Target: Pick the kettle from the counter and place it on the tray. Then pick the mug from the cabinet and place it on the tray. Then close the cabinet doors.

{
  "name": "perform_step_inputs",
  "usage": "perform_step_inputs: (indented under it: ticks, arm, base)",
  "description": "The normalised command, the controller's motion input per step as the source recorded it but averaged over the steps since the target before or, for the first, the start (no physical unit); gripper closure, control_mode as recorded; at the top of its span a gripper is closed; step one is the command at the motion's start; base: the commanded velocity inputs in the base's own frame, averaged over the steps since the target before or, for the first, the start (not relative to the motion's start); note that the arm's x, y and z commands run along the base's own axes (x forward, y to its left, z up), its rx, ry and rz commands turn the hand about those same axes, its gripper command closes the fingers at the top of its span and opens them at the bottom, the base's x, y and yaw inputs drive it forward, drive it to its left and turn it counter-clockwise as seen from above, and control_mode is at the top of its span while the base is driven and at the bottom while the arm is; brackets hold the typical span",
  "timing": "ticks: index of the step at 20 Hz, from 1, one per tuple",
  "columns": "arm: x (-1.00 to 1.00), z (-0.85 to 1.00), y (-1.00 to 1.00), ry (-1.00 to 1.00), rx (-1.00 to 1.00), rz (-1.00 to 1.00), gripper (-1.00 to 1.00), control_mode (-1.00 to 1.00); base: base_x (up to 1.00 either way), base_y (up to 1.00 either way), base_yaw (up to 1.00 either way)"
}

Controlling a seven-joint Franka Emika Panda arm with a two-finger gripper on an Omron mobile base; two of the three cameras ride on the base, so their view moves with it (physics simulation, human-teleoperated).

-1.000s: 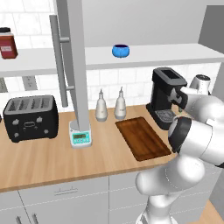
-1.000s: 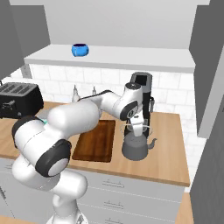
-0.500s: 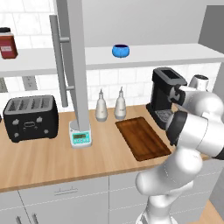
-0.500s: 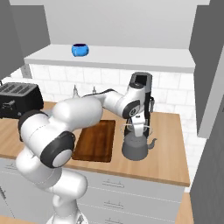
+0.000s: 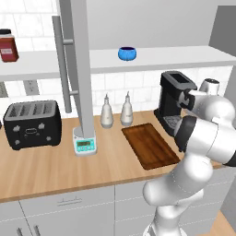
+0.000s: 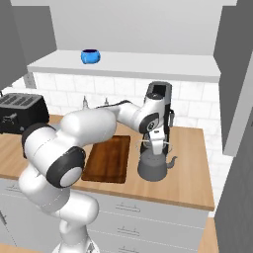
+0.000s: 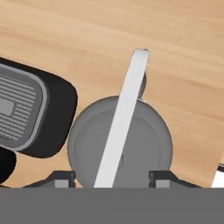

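The kettle (image 6: 153,168) sits on the counter (image 6: 188,183), just right of the tray (image 6: 108,159) and before the coffee machine (image 6: 159,106); the gripper (image 6: 153,147) straddles its handle (image 7: 122,118), whether clamped I cannot tell

Two base views flank the arm, sharing the tray (image 5: 150,145); hand view looks straight down, close

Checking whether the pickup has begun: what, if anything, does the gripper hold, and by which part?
The gripper straddles the kettle's arched handle, fingers either side; whether they already clamp it cannot be told.
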Motion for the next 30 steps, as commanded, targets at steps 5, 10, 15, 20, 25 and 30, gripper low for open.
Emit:
perform_step_inputs:
  ticks: [5, 10, 15, 20, 25, 30]
  arm:
    - [-0.14, -0.04, 0.02, 0.00, 0.00, 0.00, 1.00, -1.00]
    - [-0.25, 0.21, 0.05, 0.00, 0.00, -0.01, 1.00, -1.00]
    - [-0.31, 0.73, 0.15, 0.00, 0.00, 0.00, 1.00, -1.00]
    - [-0.06, 0.61, 0.49, 0.00, -0.01, 0.00, 1.00, -1.00]
    - [0.00, 0.27, 0.82, 0.00, -0.07, 0.00, 1.00, -1.00]
    - [0.00, 0.01, 0.95, 0.05, -0.06, 0.02, 1.00, -1.00]
  base:
    - [0.00, 0.00, 0.00]
    - [0.00, 0.00, 0.00]
    - [0.00, 0.00, 0.00]
    - [0.00, 0.00, 0.00]
    - [0.00, 0.00, 0.00]
    - [0.00, 0.00, 0.00]
